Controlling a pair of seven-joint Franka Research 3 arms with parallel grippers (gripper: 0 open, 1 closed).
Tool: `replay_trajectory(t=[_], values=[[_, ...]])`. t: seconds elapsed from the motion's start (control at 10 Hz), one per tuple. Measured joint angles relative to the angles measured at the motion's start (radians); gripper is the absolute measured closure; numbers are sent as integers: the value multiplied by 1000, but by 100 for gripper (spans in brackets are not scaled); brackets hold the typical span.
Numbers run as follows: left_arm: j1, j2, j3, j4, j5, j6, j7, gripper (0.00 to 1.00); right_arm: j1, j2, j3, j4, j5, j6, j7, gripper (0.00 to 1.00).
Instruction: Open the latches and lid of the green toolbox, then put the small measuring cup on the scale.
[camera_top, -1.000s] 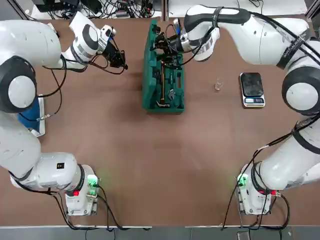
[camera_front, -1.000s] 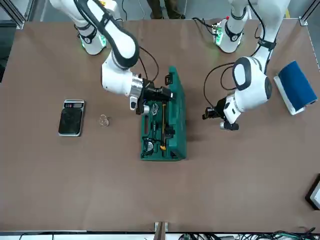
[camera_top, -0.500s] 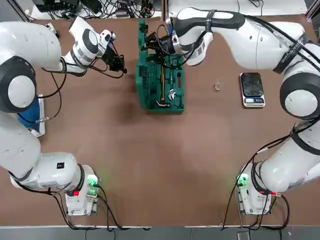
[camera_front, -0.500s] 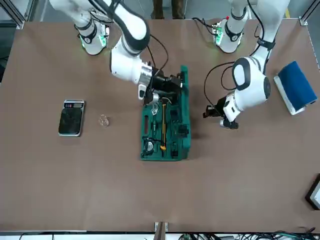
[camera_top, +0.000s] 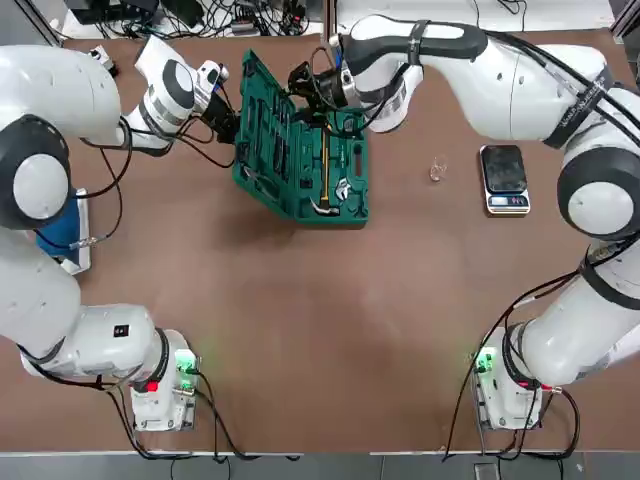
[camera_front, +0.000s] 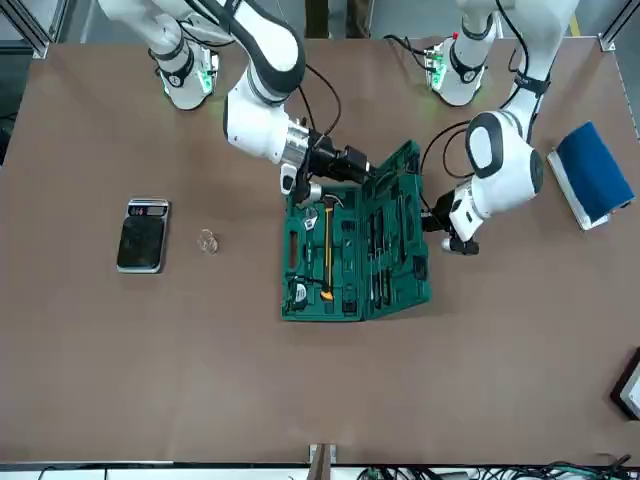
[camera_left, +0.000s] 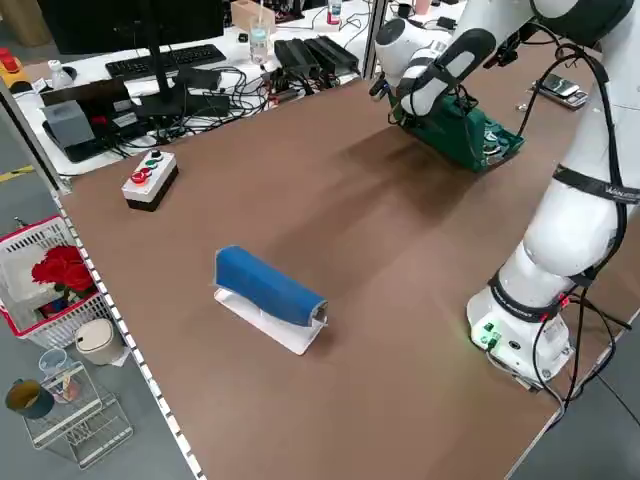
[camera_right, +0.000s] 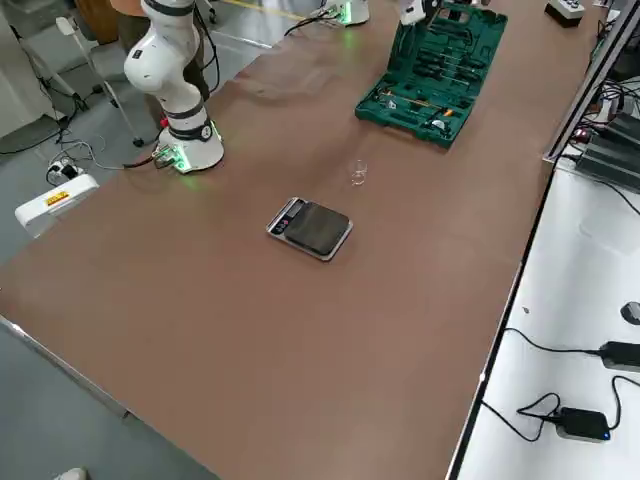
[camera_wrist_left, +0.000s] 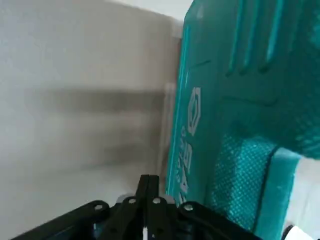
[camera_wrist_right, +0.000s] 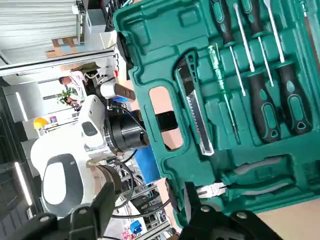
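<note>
The green toolbox lies open at the far middle of the table, a yellow-handled hammer in its tray. Its lid leans back toward the left arm, tool slots showing. My right gripper is open at the lid's far end, with the lid's rim by its fingers. My left gripper is shut, close behind the lid's lettered outside. The small measuring cup stands on the table between the toolbox and the scale.
A blue-topped block lies at the table's left edge, beside the left arm. A grey box with coloured buttons sits at the far left corner. Cables and devices crowd the bench beyond the far edge.
The lid has swung from upright to leaning open toward the left arm. My right gripper moved left with its far end. The left gripper has hardly moved.
</note>
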Motion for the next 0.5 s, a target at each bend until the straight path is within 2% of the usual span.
replay_trajectory(t=[0.2,0.3,0.5], values=[[10,-4,1,-2,0,-1,35,99,-6,0,-7,3,-1,1,0,28],[25,-5,1,-5,0,-7,74,99,-15,0,-11,3,-7,-8,0,13],[49,-5,2,-14,0,-22,105,99,-57,0,-17,4,-90,-92,17,2]])
